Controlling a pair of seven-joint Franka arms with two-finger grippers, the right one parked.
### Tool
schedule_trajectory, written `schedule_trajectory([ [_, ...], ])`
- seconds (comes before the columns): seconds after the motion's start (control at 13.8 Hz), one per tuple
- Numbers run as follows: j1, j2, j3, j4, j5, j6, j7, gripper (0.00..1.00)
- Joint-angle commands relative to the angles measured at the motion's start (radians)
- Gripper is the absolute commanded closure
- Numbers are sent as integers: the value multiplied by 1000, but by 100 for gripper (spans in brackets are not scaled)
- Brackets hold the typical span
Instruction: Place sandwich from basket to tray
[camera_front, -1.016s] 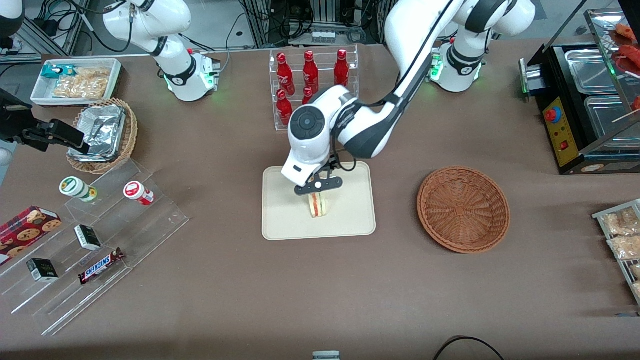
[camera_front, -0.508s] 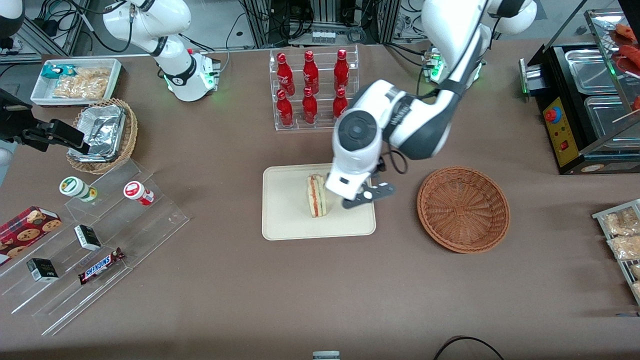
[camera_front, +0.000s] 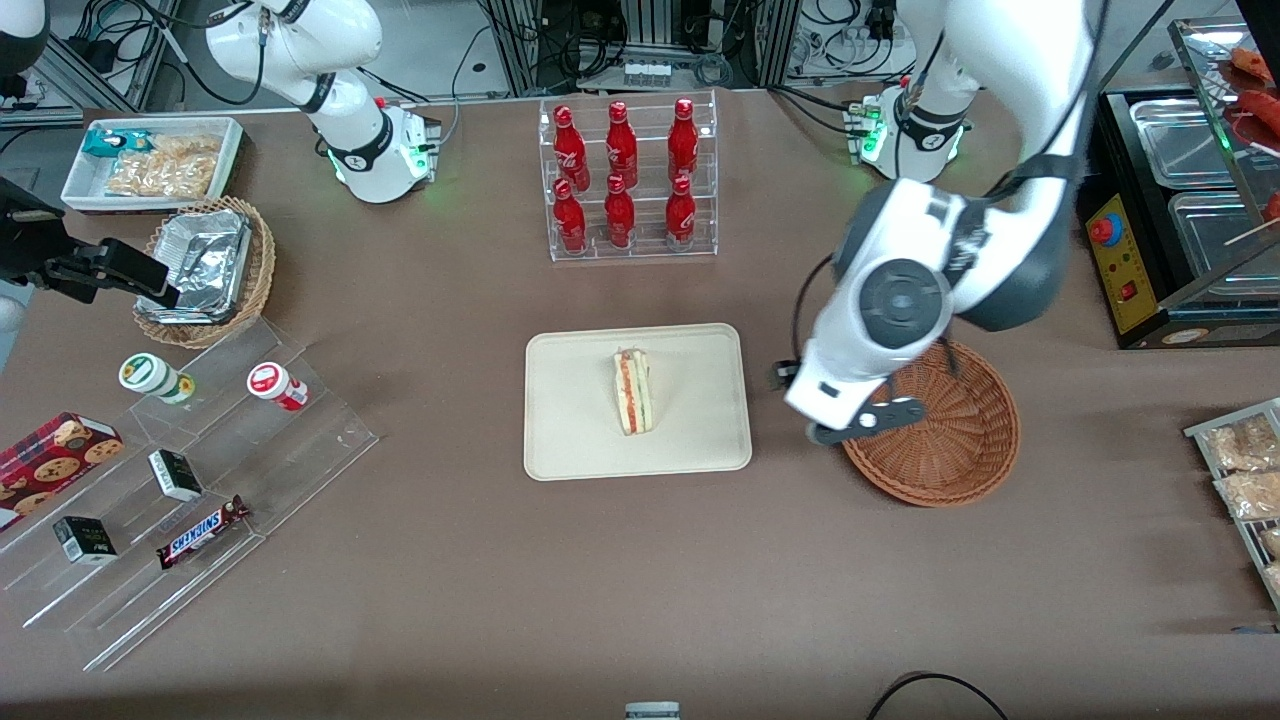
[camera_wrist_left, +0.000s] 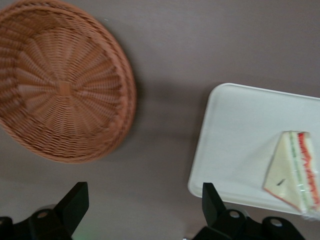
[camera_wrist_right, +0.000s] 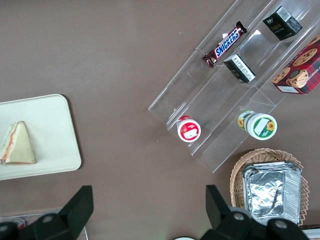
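End effector (camera_wrist_left: 142, 207) moved off tray (camera_front: 570, 440) to basket (camera_front: 960, 460).

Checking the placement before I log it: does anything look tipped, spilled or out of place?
Nothing stands out. The sandwich lies intact on the tray, the basket sits upright and empty, and the open gripper hangs above the table between them.

Sandwich (camera_front: 632, 391) is sitting on the tray (camera_front: 580, 440), near its middle. Basket (camera_front: 950, 440) is lying beside the tray, toward the working arm's end, apart from it. Gripper (camera_wrist_left: 142, 212) is hanging wide open above the table, over the gap between tray and basket, overlapping the basket's rim nearest the tray. Bottle rack (camera_front: 628, 180) is standing farther from the camera than the tray.
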Motion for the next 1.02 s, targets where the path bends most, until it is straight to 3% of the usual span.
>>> schedule_trajectory([
  [0.0,67,-83,-9,-62,2,-48,102,0],
  [0.15,154,-132,-23,-73,2,-90,203,0],
  [0.51,467,-256,-234,-77,17,-186,412,0],
  [0.8,526,-330,-233,-76,94,-200,429,0],
  [0.94,526,-338,-186,-62,88,-195,486,0],
])
